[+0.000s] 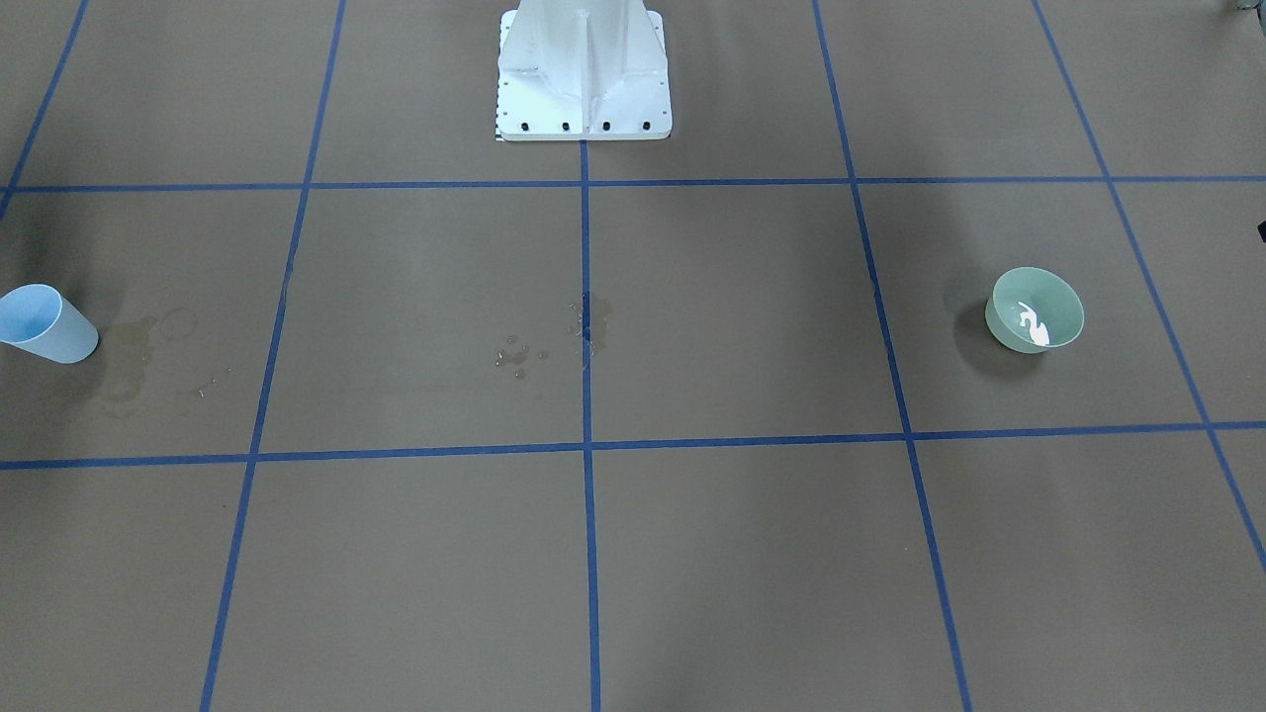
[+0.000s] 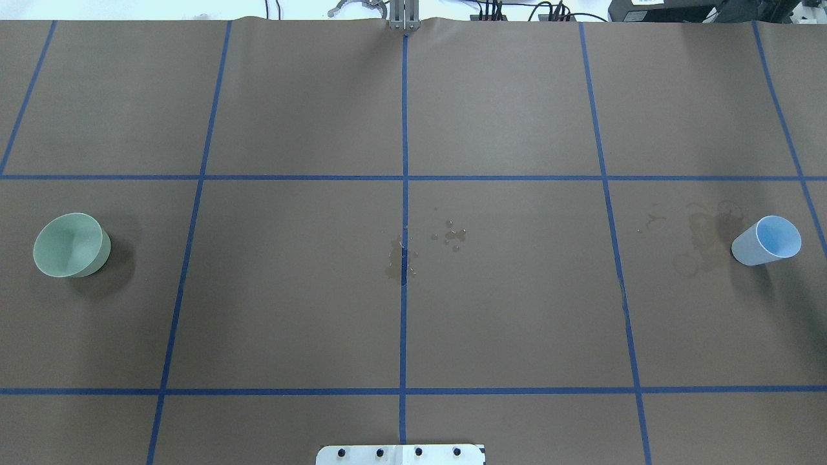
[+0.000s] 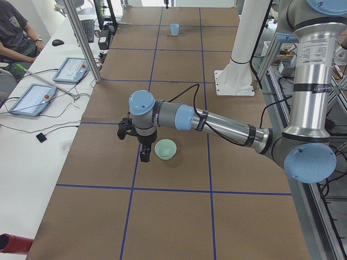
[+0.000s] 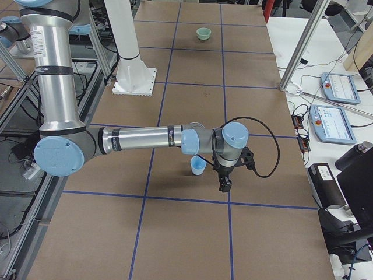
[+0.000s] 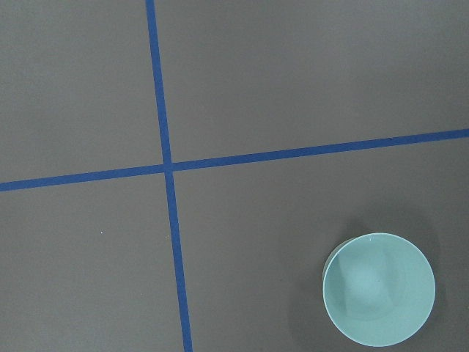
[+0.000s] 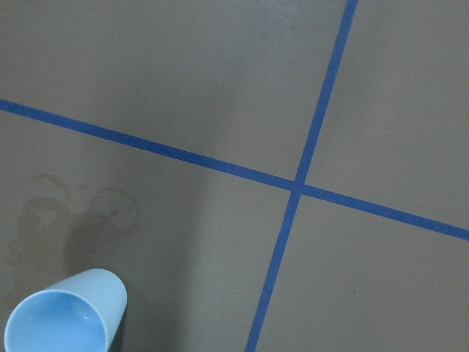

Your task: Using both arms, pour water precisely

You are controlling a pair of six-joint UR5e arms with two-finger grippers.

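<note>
Two vessels stand upright and well apart on the brown counter (image 1: 742, 554) in the front-facing view. A light blue cup (image 1: 45, 324) is at the robot's right end and a green bowl (image 1: 1036, 310) at its left end. I see the water (image 1: 1033, 326) as a white reflection inside the bowl. Droplets (image 1: 519, 354) lie by the middle one of the blue tape lines (image 1: 586, 494), and a wet stain (image 1: 138, 351) spreads just beside the cup. The white pedestal base (image 1: 584, 74) sits at the top edge.

From overhead, the bowl is at the left edge and the cup at the right, with the droplets between them.

In the left side view, the left arm (image 3: 217, 124) reaches out high over the counter. The left tool (image 3: 144, 156) points down just beside the bowl, and I cannot tell whether it is spread or pressed together. An operator (image 3: 13, 32) sits at a white desk with two tablets (image 3: 70, 69).

In the right side view, the right arm (image 4: 145, 140) stretches out likewise. The right tool (image 4: 225, 185) hangs just beside the cup, and again I cannot tell its state.

My left wrist camera shows the bowl at lower right, near a tape crossing.

My right wrist camera shows the cup at lower left, with stain rings beside it.
</note>
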